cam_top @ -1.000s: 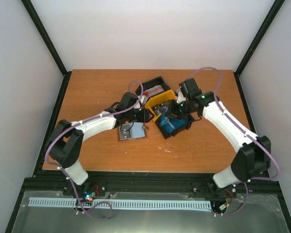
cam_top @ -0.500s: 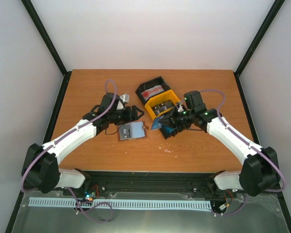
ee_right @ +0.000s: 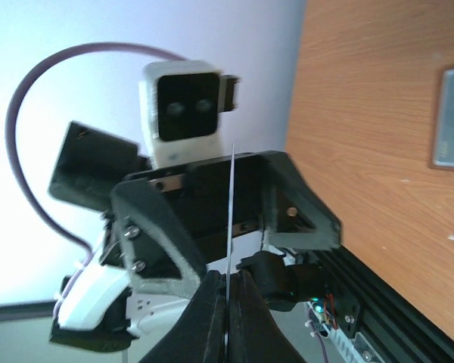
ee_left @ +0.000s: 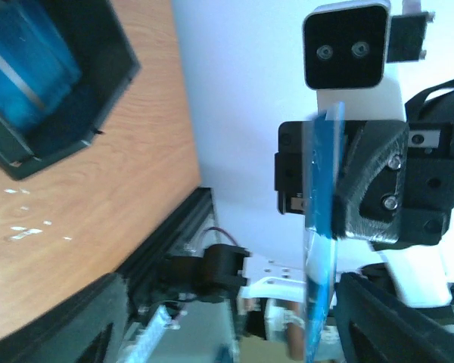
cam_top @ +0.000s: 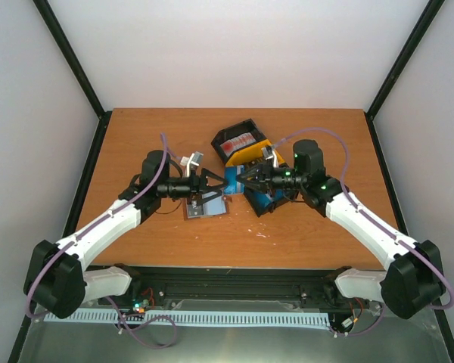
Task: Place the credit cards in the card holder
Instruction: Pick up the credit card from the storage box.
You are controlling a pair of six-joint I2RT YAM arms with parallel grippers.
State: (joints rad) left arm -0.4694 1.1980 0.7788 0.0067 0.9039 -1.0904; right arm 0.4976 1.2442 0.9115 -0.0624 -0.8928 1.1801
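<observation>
The blue credit card (cam_top: 232,181) is held up in the air above the worktop (cam_top: 136,144), between the two arms at the middle of the scene, lying flat. The right hand (cam_top: 240,180) has its fingers (ee_right: 204,325) pressed together on it, pinching one end; in the right wrist view the card shows only as a thin line rising out of the fingertips. The left hand (cam_top: 216,184) faces it from the other side with its fingers (ee_left: 91,318) spread wide, one on either side of the card's free end and not touching it. The card holder (cam_top: 205,205) lies open and flat on the worktop, just below and in front of the left hand, grey-blue lining up. Behind the hands sit three bins close together: a black bin (cam_top: 221,138) with the red-and-white credit cards (cam_top: 240,141), a yellow bin (cam_top: 247,156) next to it, and a second black bin (cam_top: 281,204) beneath the right arm holding a stack of blue cards (ee_left: 23,76).
</observation>
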